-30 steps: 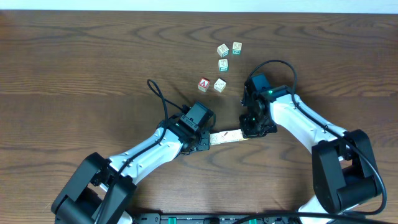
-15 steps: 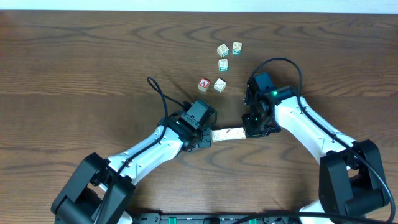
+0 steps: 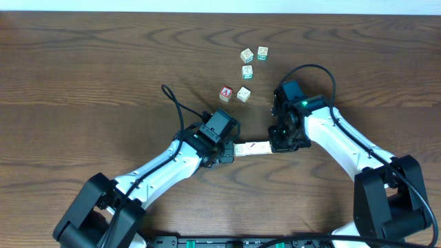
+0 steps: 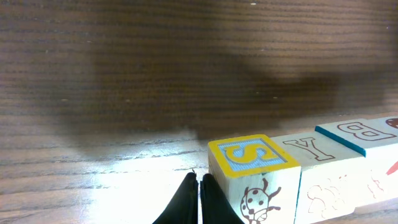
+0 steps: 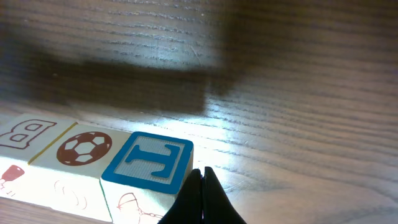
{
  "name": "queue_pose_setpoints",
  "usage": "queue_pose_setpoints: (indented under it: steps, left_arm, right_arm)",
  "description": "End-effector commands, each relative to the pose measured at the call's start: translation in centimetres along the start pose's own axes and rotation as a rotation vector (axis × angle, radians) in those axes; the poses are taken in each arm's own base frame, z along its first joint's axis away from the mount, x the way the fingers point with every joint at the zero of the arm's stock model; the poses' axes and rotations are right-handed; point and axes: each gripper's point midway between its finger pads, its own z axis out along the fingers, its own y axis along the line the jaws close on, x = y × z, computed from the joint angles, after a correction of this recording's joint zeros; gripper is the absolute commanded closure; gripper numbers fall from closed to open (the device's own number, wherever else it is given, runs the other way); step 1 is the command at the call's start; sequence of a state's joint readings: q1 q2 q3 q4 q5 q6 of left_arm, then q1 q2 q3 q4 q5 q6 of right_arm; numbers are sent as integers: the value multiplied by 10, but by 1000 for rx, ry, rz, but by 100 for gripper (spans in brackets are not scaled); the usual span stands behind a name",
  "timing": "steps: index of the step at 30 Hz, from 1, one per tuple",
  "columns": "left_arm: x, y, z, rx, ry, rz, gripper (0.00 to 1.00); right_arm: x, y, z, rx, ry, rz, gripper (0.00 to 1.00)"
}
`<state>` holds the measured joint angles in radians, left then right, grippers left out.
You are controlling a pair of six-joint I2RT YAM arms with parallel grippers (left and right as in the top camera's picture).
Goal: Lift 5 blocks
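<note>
A row of several pale blocks [image 3: 252,147] lies end to end between my two grippers at the table's middle. My left gripper [image 3: 233,153] is shut, and its tips [image 4: 198,182] touch the side of the yellow "S" block [image 4: 252,155] at the row's left end. My right gripper [image 3: 274,145] is shut too, with its tips [image 5: 201,179] against the blue "T" block [image 5: 151,160] at the right end. Nothing sits between either pair of fingers. The frames do not show whether the row rests on the table or hangs just above it.
Loose cubes lie farther back: a red "A" cube [image 3: 226,93] beside a pale cube [image 3: 243,94], and three more pale cubes [image 3: 247,71], [image 3: 247,56], [image 3: 262,53]. A black cable [image 3: 173,103] loops by the left arm. The brown wooden table [image 3: 83,76] stretches left.
Both grippers and the row between them have shifted slightly toward the far side of the table. Both grippers stay shut.
</note>
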<state>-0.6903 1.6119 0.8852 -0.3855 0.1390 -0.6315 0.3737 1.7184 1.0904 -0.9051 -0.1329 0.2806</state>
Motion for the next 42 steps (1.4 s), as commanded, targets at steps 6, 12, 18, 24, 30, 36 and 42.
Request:
queue_pose_setpoints:
  steps: [6, 12, 18, 24, 30, 36, 42]
  left_arm:
    - [-17, -77, -38, 267, -34, 77, 93]
    - [-18, -77, -40, 269, -36, 77, 93]
    - [-20, -80, -48, 284, -55, 82, 93]
    - [-20, -80, -49, 286, -58, 84, 93]
    - [-20, -80, -49, 286, -58, 84, 93]
    - [-20, -80, -49, 286, -58, 84, 93]
    - [-21, -81, -49, 287, -58, 85, 93]
  right_arm:
    - [18, 69, -13, -292, 65, -41, 99]
    - [18, 69, -13, -292, 65, -37, 99]
    - [18, 69, -14, -293, 64, -38, 99]
    - [19, 69, -14, -291, 68, -36, 99]
    - [20, 69, -15, -291, 70, -36, 99]
    - [18, 73, -18, -312, 70, -38, 99]
    - [18, 79, -23, -347, 70, -42, 99]
